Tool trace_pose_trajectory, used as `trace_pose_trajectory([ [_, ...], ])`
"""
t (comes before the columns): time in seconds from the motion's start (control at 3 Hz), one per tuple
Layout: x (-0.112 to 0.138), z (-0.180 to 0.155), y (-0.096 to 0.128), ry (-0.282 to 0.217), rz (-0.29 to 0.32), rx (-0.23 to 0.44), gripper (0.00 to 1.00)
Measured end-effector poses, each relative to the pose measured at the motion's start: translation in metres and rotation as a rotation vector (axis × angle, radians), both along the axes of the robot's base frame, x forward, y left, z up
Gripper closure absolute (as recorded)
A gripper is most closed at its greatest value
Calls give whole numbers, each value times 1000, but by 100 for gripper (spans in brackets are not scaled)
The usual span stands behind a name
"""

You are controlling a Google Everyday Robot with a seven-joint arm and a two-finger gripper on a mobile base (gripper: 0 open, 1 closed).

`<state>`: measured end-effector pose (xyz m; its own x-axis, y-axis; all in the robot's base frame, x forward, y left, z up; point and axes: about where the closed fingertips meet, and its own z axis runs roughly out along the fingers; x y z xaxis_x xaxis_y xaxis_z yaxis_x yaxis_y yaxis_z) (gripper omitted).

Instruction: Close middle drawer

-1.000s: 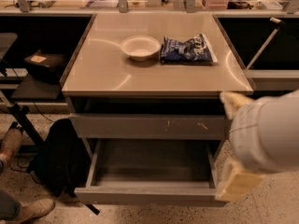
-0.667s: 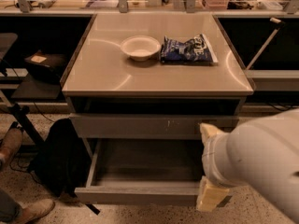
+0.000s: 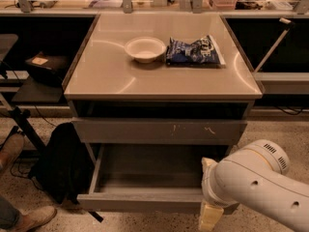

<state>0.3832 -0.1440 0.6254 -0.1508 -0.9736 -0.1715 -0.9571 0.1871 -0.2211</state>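
Observation:
The middle drawer (image 3: 145,201) stands pulled out below the cabinet top, and its grey box interior (image 3: 149,170) shows. Its plain flat front faces me at the bottom of the camera view. Above it sits the grey drawer front with pale scratch marks (image 3: 159,130), which is pushed in. My white arm (image 3: 256,185) comes in from the lower right. My gripper (image 3: 211,215) shows as a pale cream part at the right end of the open drawer's front, low in the view. Part of it is cut off by the frame edge.
On the cabinet top (image 3: 111,76) stand a white bowl (image 3: 145,49) and a dark blue snack bag (image 3: 194,52). A black bag (image 3: 63,161) lies on the floor left of the cabinet. A person's shoes (image 3: 19,219) are at the lower left. Dark shelving (image 3: 43,62) flanks the cabinet.
My arm has swung left and down, from beside the cabinet's right edge to the right front corner of the open drawer. The drawer has not moved.

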Motion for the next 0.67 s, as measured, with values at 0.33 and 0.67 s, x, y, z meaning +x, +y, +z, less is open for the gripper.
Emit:
trace_pose_trajectory([
  [0.33, 0, 10, -15, -15, -42, -7, 0],
  [0.67, -10, 51, -70, -80, -174, 3, 0],
])
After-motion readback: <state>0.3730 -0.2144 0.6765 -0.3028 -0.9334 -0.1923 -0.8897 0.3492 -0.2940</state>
